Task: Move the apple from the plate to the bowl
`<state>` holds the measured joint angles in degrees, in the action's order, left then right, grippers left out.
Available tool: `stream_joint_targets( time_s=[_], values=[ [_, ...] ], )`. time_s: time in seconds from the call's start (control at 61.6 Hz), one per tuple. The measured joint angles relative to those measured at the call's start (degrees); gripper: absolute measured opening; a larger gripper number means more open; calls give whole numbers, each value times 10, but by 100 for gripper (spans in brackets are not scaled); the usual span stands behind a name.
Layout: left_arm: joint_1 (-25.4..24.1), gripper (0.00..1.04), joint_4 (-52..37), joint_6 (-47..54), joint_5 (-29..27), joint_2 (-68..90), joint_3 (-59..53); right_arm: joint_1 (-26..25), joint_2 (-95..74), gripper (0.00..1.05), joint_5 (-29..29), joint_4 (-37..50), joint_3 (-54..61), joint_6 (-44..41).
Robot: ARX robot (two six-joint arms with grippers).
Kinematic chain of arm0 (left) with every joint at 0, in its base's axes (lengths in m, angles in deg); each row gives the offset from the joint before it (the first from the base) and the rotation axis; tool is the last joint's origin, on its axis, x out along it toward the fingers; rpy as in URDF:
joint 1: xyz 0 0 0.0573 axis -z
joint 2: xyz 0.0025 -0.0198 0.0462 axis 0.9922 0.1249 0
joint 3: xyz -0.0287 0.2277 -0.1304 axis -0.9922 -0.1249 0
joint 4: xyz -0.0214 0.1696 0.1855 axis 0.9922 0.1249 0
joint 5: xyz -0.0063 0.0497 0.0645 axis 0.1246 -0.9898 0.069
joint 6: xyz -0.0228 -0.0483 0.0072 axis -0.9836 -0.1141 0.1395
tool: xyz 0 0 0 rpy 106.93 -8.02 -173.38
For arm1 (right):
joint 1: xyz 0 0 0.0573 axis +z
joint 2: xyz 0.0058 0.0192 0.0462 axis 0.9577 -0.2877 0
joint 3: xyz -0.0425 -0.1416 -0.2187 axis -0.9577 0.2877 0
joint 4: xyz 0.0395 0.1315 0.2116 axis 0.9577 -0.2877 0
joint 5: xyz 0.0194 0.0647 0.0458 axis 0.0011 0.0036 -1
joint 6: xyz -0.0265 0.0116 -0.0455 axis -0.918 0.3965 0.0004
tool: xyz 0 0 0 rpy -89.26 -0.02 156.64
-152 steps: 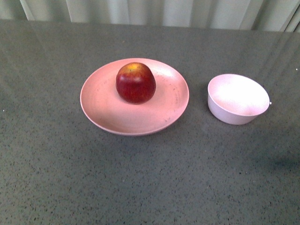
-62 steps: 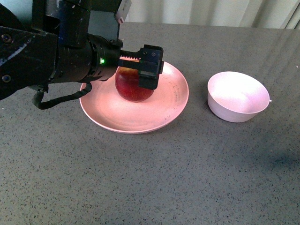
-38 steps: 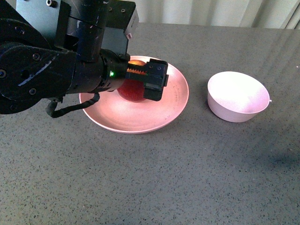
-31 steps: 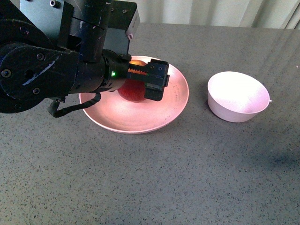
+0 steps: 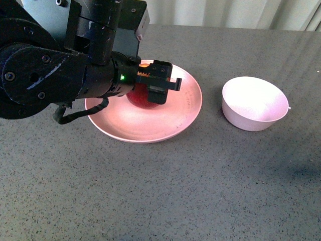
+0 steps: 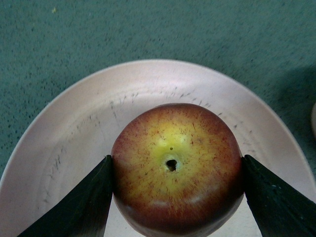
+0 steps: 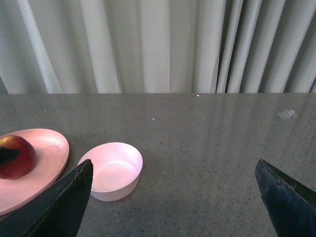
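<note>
The dark red apple (image 5: 142, 98) sits on the wide pink plate (image 5: 185, 108), left of centre. My left gripper (image 5: 150, 85) is shut on it; in the left wrist view both black fingers (image 6: 84, 202) press the sides of the apple (image 6: 175, 168) over the plate (image 6: 74, 133). The small pale bowl (image 5: 255, 104) stands empty to the right of the plate. My right gripper (image 7: 173, 197) is open, empty and out of the front view; its view shows the bowl (image 7: 112, 170), the plate (image 7: 49, 148) and the apple (image 7: 17, 157).
The grey speckled table (image 5: 200, 191) carries nothing else. Pale curtains (image 7: 158, 44) hang behind its far edge. My left arm's black body (image 5: 55, 70) covers the table's far left.
My left arm came in from the left, lowered over the plate and closed its fingers on the apple. The apple, plate and bowl stay in place.
</note>
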<state>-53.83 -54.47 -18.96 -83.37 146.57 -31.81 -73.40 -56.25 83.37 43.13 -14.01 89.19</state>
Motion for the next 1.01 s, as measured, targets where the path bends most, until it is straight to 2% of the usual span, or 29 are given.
stream_joint_targets(
  time_s=[0.227,0.536,1.007],
  values=[
    [44,67,24,-12,8,-33,32,0,0,96,0,0,0,0],
    [118,66,73,-13,10,26,156,0,0,96,0,0,0,0],
    [145,66,111,-9,27,107,260,0,0,96,0,0,0,0]
  ],
)
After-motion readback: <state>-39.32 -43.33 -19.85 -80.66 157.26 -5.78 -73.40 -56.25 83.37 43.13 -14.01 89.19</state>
